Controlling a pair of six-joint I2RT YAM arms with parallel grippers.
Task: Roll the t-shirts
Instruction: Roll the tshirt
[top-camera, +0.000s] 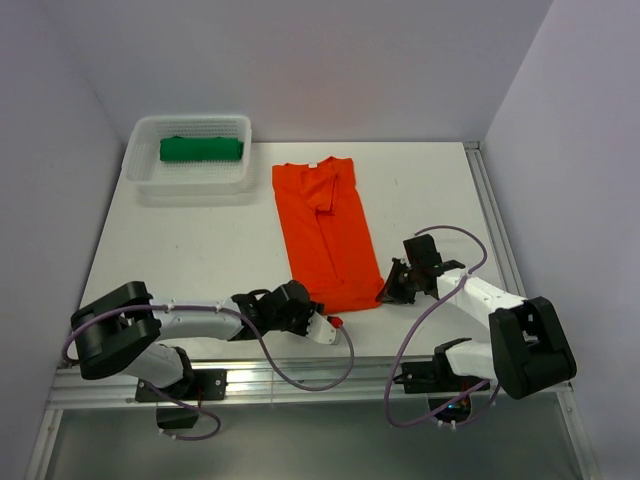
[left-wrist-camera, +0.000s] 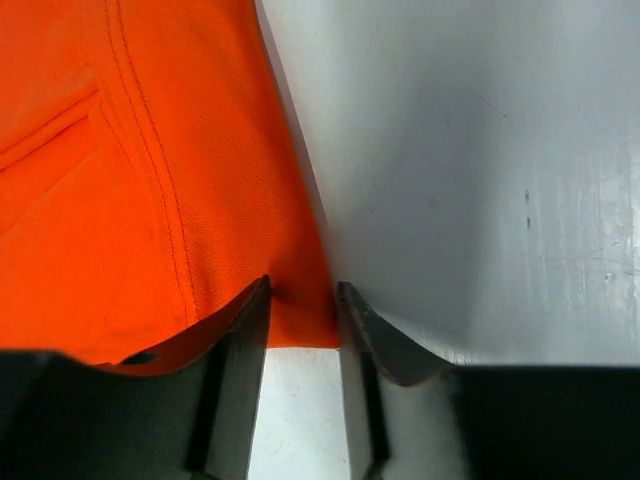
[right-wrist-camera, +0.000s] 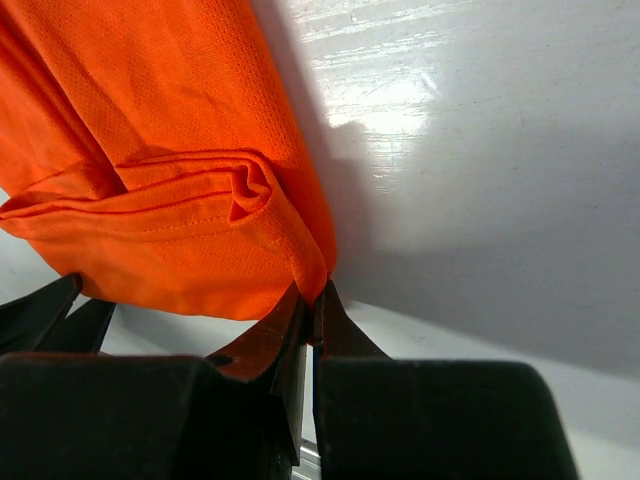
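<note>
We are seeing the orange t-shirt lying folded into a long strip on the table, collar far and hem towards the arms. The green t-shirt is sitting rolled inside the basket. The right gripper is clenching the hem's right corner, where the cloth is bunching into a small curl. The left gripper is standing with its jaws apart around the hem's left corner, with cloth between them but not pinched.

We are judging 2 risks. The left jaws are straddling only the tip of that corner, so closing there may be catching 1 layer or nothing, and the roll would be starting crooked. With only 1 side gripped, any pull by the right arm could be dragging the strip askew.

The overhead view is showing the whole strip and both shirts. The wrist views are missing those, but they are showing how thin each bite is, which the overhead view is hiding behind the arms.
</note>
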